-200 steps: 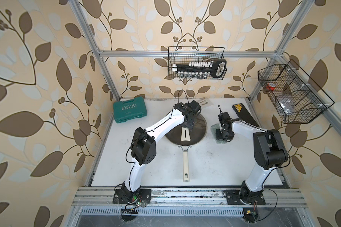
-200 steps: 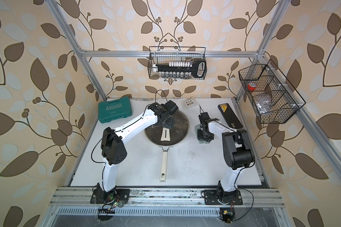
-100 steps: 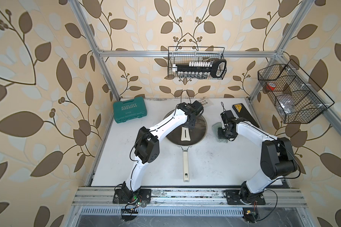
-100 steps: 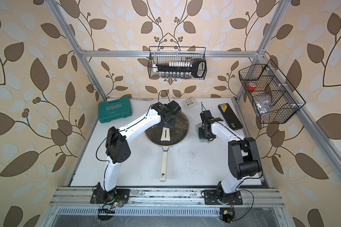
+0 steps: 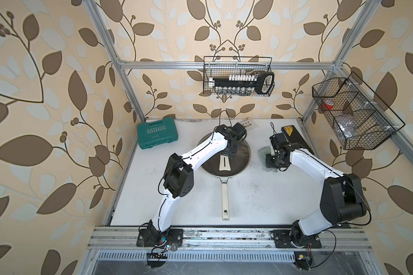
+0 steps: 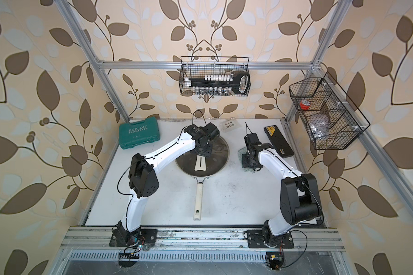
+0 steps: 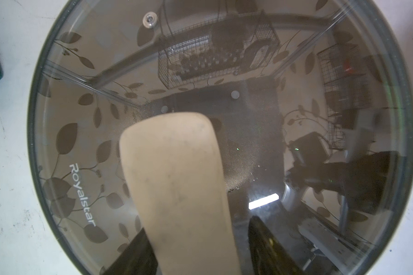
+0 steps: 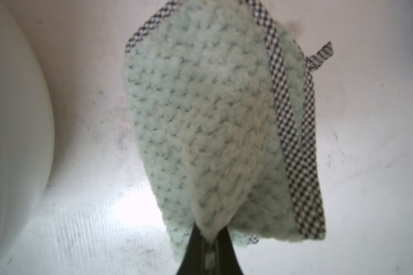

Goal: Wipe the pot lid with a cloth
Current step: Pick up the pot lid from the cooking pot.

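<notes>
The pot lid point(image 7: 248, 123) sits on the pan point(image 5: 225, 202) on the counter point(image 5: 272, 202); left fingers point(image 7: 134, 254) straddle its handle point(image 7: 177, 178), clamped or not I cannot tell, so it could slide. Right fingers point(image 8: 227, 257) pinch one fold of the cloth point(image 8: 200, 107) beside it, which might pull free

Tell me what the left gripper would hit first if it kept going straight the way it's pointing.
Probably the pot lid. The left gripper points down at it with a jaw on each side of the cream handle, so its fingertips should reach the glass first; how near they are is unclear.
</notes>
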Controlling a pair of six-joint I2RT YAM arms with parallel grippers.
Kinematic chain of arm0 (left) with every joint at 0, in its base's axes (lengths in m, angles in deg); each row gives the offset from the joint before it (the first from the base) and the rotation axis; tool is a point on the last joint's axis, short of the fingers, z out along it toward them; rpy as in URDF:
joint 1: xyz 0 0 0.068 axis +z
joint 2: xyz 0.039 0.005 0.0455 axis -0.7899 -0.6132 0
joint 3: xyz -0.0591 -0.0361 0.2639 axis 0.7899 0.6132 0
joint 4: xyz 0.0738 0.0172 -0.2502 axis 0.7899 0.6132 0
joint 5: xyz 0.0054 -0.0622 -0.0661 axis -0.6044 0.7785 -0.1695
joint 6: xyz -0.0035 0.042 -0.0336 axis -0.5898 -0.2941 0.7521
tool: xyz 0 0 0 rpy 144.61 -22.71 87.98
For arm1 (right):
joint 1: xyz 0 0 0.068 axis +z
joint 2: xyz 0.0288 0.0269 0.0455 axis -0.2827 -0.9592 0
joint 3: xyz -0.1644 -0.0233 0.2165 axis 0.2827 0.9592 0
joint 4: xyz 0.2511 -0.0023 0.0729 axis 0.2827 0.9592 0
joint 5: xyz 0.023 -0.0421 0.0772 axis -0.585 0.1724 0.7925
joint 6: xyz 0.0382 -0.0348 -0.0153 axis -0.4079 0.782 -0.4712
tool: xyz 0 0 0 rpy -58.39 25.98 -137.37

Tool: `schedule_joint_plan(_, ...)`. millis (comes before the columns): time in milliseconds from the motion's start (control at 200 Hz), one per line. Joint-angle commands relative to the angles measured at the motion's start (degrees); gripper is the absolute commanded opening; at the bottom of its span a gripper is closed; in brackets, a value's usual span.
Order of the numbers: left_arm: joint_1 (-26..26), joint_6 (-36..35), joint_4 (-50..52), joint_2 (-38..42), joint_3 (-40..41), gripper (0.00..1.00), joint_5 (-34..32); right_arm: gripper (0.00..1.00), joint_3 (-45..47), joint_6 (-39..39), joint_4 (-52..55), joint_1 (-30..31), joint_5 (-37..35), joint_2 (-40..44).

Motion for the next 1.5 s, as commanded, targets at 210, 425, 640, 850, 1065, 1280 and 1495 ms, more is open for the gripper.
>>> schedule_joint_plan(210,0.19,2.29,-1.53,-1.35,0.77,0.56,3.67,0.0,0.92,0.1,1.96,0.14,-1.09,2.35)
schedule_joint_plan(425,1.23,3.31,-3.3,-0.37,4.62,0.57,5.48,0.0,1.14,-0.02,1.77,0.27,-0.83,2.44)
schedule_joint_plan(640,1.96,3.92,-5.63,0.9,7.91,0.47,6.7,0.0,1.4,0.08,1.9,0.3,-1.08,2.88)
schedule_joint_plan(850,1.96,3.75,-5.19,0.76,7.91,0.36,6.55,0.0,1.55,-0.03,1.92,0.4,-1.08,2.96)
schedule_joint_plan(1065,1.74,4.27,-4.76,0.81,7.02,0.06,6.81,0.0,1.56,-0.25,1.64,0.48,-0.9,2.17)
schedule_joint_plan(1280,1.51,6.42,-4.57,2.23,7.28,0.0,4.6,0.0,1.26,-0.45,1.77,0.82,-0.99,2.25)
schedule_joint_plan(1495,1.52,7.68,-4.39,3.66,5.91,0.0,1.05,0.0,1.41,-0.84,1.05,1.15,-0.55,3.53)
